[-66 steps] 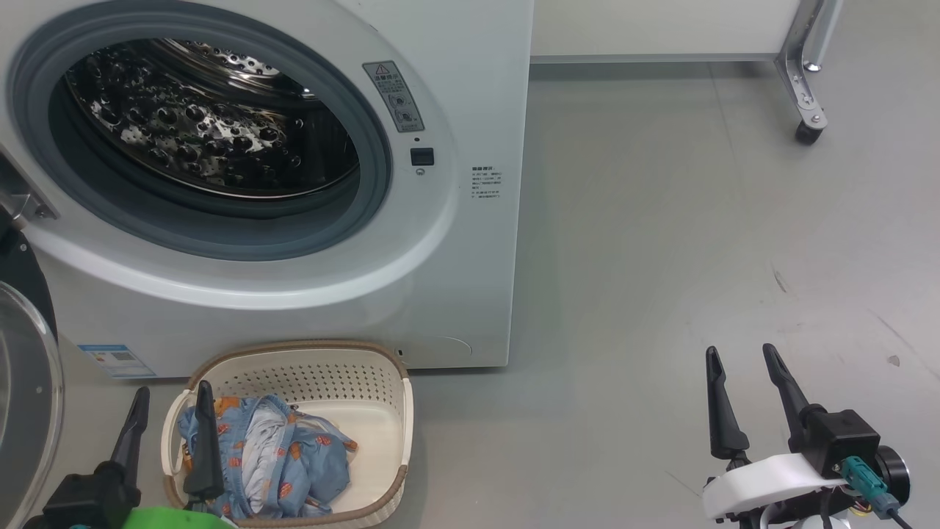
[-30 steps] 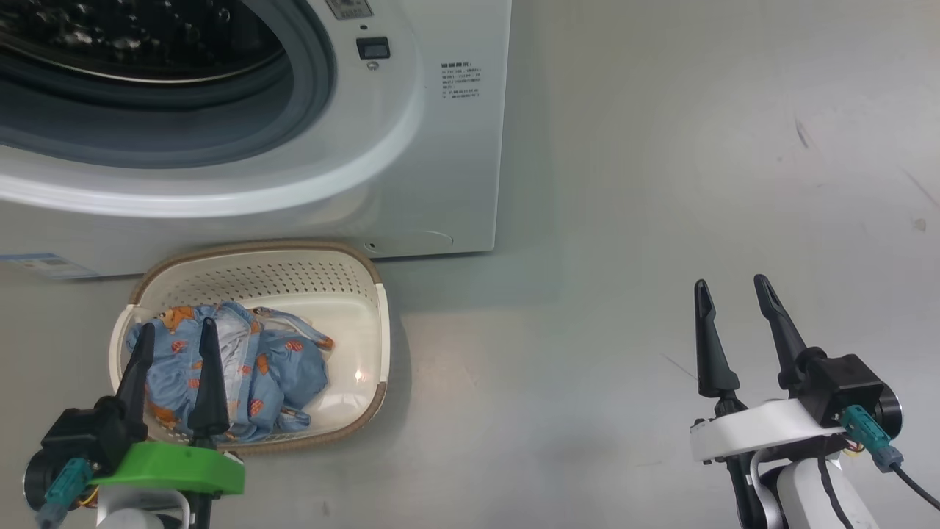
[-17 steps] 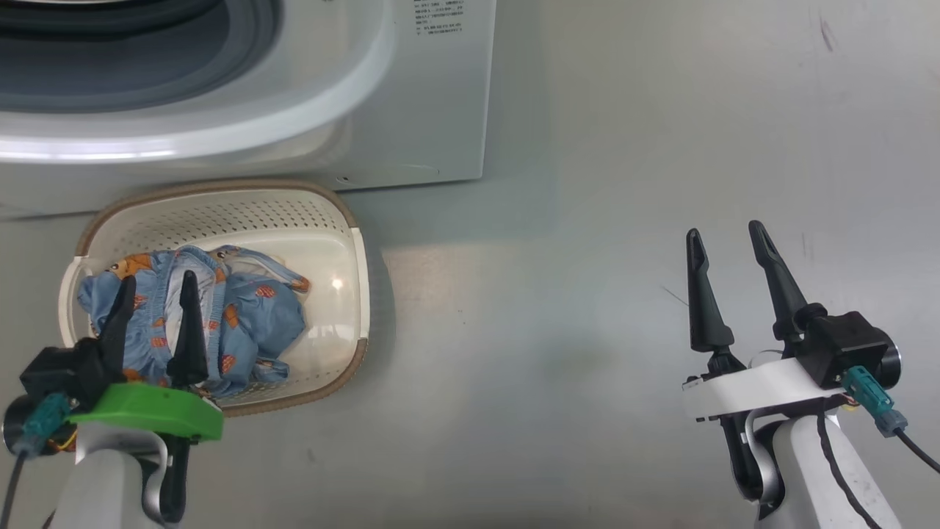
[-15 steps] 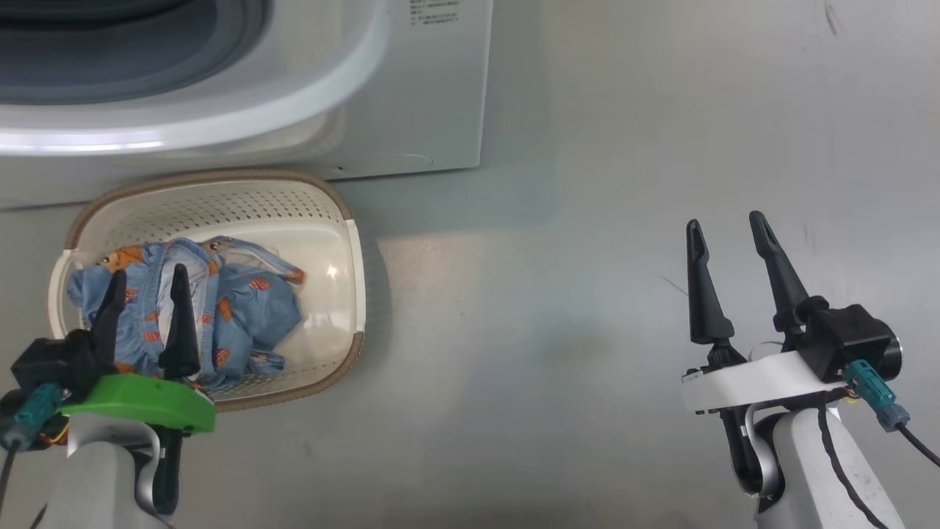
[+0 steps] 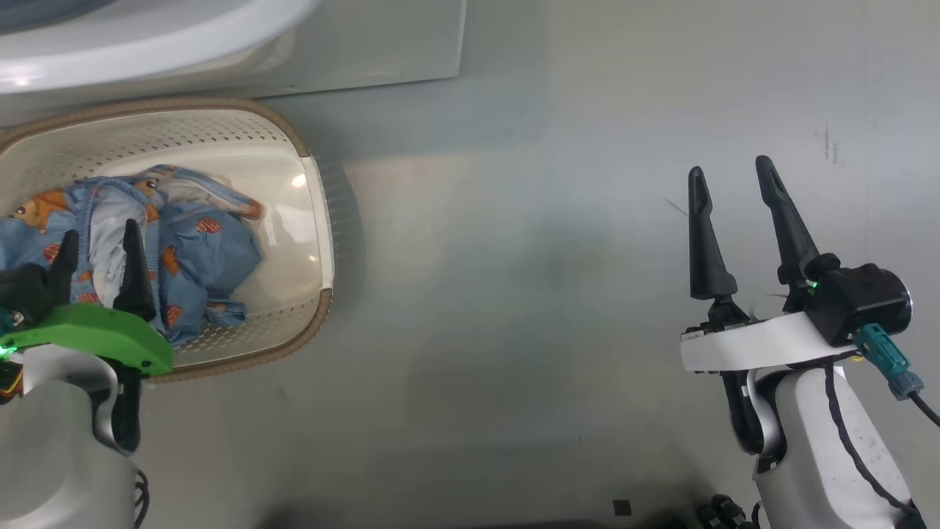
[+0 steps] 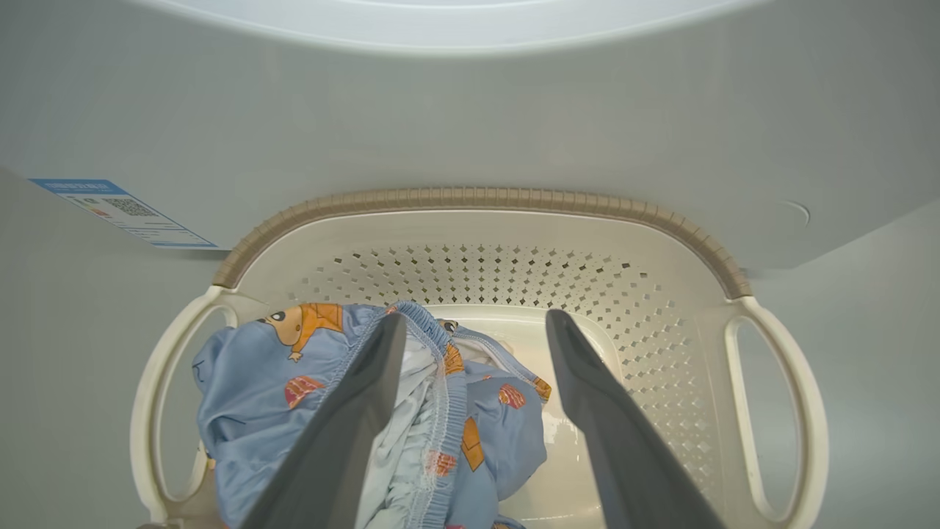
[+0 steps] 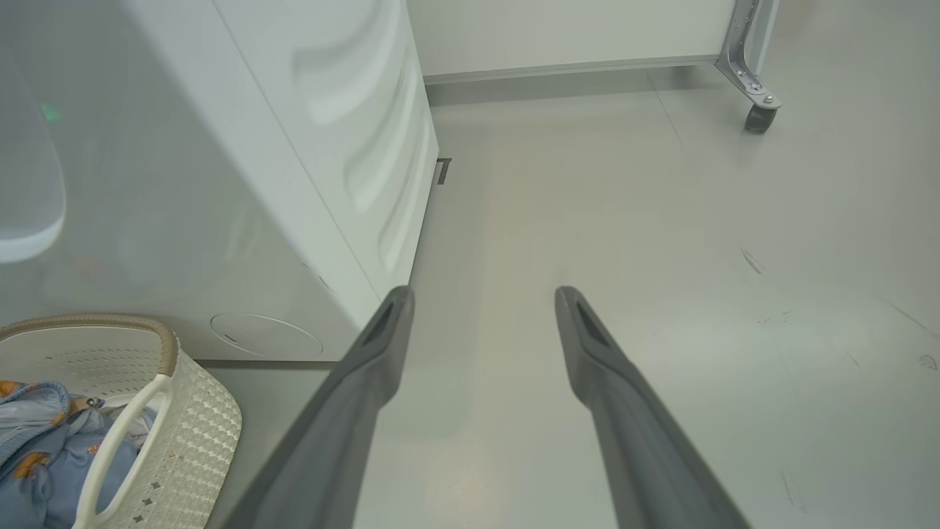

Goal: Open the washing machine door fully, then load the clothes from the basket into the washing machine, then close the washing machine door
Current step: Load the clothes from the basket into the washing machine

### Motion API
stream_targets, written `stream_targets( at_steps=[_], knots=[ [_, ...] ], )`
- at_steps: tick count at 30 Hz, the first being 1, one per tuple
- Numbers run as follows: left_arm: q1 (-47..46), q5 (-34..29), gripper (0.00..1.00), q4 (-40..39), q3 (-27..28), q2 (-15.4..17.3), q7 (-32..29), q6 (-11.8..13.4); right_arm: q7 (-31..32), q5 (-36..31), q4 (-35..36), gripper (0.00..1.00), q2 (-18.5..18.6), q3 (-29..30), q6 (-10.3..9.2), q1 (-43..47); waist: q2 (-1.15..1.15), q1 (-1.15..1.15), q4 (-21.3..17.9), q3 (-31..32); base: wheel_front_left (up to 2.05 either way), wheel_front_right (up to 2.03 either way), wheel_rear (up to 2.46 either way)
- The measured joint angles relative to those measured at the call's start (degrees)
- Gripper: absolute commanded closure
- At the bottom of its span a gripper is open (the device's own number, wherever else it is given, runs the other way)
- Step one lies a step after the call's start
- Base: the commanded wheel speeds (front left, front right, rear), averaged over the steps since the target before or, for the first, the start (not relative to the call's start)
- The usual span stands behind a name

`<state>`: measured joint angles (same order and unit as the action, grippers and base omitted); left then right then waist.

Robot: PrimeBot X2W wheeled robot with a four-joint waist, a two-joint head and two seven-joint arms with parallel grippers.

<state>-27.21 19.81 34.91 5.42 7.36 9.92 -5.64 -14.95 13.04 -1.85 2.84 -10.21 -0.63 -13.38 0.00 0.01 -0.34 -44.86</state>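
Both jaws stand wide open, holding nothing. From the head you see your left gripper (image 5: 101,231) over the clothes (image 5: 198,250), which lie in the basket (image 5: 294,136) just before the washing machine (image 5: 367,44); your right gripper (image 5: 729,167) hangs over the floor (image 5: 514,294), well apart. Your left wrist shows one finger crossing the blue fabric. Your right wrist shows the machine's corner, with the basket at lower left.

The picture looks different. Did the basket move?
No. The basket still sits before the washing machine, just left of its corner; the camera tilted down.
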Motion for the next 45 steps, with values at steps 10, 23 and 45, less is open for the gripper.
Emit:
stream_targets(
  at_steps=[10,23,45],
  knots=[
    [-6.5,-1.9,0.00,6.0,0.7,3.6,-2.3,4.0,0.0,0.0,0.3,0.00,0.1,-0.1,0.02,-2.6,0.00,0.00,-1.2,-6.2,0.00,0.00,0.00],
    [-10.1,-2.1,0.00,15.1,0.6,4.3,-7.7,6.7,0.0,0.1,-0.2,0.00,0.2,-0.5,0.05,-3.8,0.00,0.00,-2.1,-9.0,0.00,0.00,0.00],
    [-19.7,-2.8,0.78,24.5,-0.8,7.3,-16.3,4.7,0.0,1.4,-0.4,0.00,0.3,-1.8,0.22,-5.4,0.00,0.00,-3.7,-13.1,0.00,0.00,0.00]
  ],
)
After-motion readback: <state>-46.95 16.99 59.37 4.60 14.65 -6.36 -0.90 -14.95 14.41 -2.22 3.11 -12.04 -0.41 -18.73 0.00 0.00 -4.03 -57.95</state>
